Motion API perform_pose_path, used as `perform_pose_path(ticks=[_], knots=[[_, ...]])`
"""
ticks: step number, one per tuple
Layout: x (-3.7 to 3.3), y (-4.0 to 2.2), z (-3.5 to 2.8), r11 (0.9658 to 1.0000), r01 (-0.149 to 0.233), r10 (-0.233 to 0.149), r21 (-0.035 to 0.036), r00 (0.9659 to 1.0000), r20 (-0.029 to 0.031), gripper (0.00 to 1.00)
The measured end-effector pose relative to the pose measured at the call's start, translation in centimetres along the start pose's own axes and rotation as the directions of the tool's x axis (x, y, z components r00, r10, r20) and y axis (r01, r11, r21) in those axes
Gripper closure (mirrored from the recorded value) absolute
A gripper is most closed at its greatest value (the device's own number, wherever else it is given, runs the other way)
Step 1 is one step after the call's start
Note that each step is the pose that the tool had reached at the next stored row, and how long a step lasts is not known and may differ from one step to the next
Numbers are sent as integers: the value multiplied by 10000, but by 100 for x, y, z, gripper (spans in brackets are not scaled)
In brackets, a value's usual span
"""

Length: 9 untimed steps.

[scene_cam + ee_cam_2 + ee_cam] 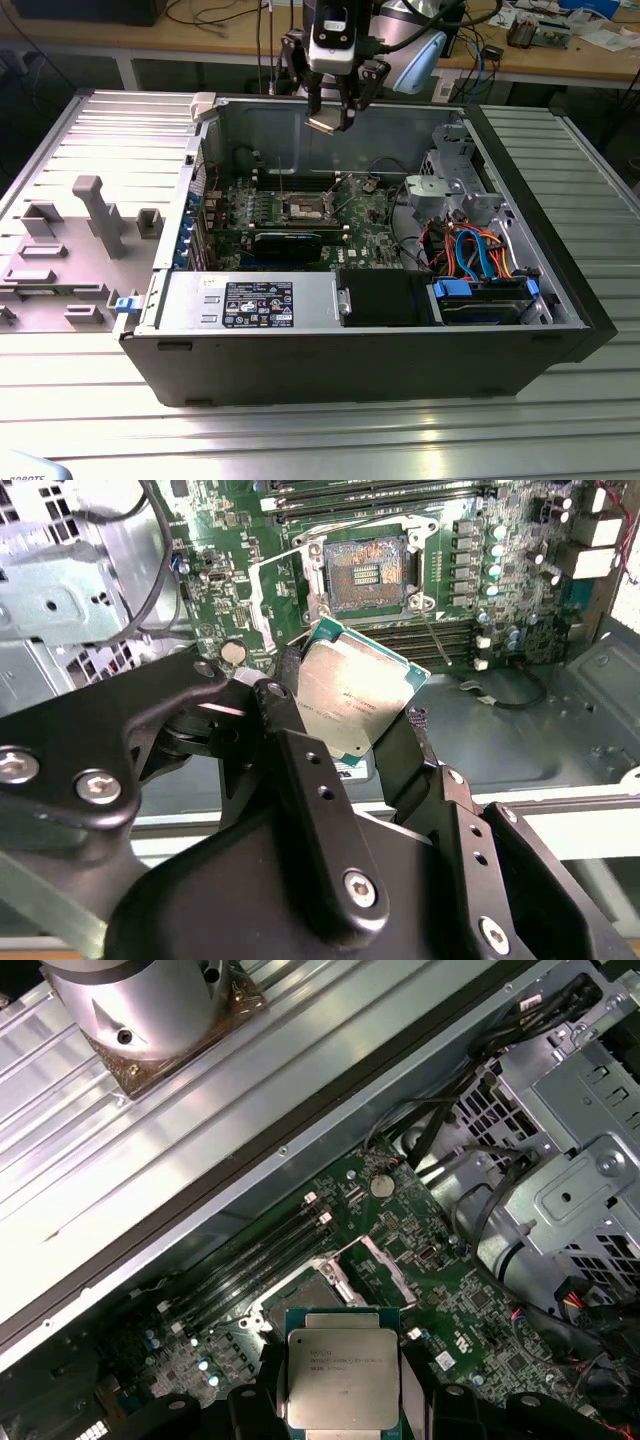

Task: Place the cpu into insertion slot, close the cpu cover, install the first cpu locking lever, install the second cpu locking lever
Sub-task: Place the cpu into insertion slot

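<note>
You have one cpu [342,1378], one insertion slot [365,568] and one gripper [332,115] to count. One open case [560,300] sits on one table [300,430], with one labelled box [250,302] along its near wall and one drive cage [455,185] toward the exterior view's right. On the one board [470,1300] you can count one coin cell [381,1185].

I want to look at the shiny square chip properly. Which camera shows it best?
The first wrist view: the cpu faces the camera flat, its silver top plain to see, held in the gripper. The second wrist view shows it tilted, partly behind a finger. The exterior view shows it small, above the computer case.
</note>
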<state>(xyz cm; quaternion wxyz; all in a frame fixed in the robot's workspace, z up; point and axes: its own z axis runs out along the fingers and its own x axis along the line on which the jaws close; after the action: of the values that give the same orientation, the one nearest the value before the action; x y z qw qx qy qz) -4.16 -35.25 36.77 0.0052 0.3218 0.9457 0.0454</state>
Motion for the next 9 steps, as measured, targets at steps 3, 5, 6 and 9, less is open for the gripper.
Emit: perform_pose_path(ticks=[3,5,6,9], knots=[[0,0,1,9997,-226,226,-4,9997,20,46],[0,0,1,9997,-263,263,-5,9997,23,46],[0,0,1,9996,-266,266,-6,9996,24,46],[0,0,2,9994,-339,339,-8,9994,31,46]])
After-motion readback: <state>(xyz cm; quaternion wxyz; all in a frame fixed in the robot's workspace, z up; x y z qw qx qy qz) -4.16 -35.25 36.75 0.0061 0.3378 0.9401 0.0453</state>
